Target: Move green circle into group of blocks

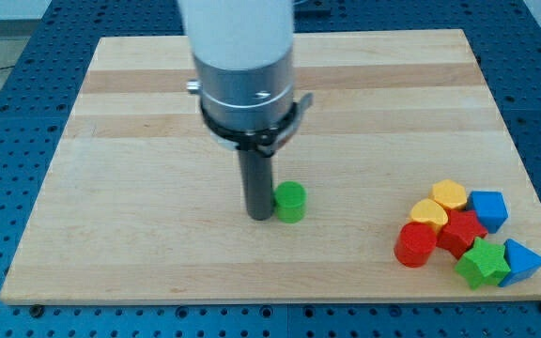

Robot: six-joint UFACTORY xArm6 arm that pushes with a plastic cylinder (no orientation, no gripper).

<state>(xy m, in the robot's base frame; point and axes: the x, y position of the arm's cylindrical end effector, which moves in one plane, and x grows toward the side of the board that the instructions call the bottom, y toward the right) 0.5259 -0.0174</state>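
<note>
The green circle (291, 201) stands on the wooden board (139, 141), a little below the middle of the view. My tip (258, 216) is right against the green circle's left side. A group of blocks lies at the view's lower right: a red cylinder (415, 245), a red star (461, 232), two yellow blocks (449, 194) (428, 213), a blue block (487, 208), a green star (483, 263) and a blue triangle (521, 261). The green circle is well to the left of this group.
The white and grey arm body (242, 66) rises above the rod and hides part of the board's upper middle. A blue perforated table (7, 113) surrounds the board. The group sits close to the board's lower right edge.
</note>
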